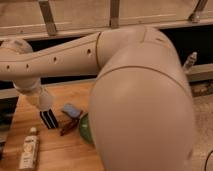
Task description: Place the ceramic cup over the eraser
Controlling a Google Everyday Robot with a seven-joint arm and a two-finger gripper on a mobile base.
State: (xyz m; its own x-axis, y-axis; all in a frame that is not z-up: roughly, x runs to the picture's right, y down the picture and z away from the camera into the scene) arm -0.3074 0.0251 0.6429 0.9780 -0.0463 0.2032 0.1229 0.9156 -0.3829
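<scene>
The eraser (48, 119), a small black block with white stripes, stands on the wooden table (60, 152) at the left. My gripper (40, 96) is at the end of the cream arm, directly above it. An off-white tapered shape (45, 104) at the gripper's tip looks like the ceramic cup. Its lower edge is at or above the eraser's top; I cannot tell whether they touch.
A flat blue pad (71, 110) lies right of the eraser, with a reddish-brown object (68, 127) below it. The green bowl (83, 129) is mostly hidden behind my arm. A white labelled bottle (29, 150) lies at the front left. A railing runs behind the table.
</scene>
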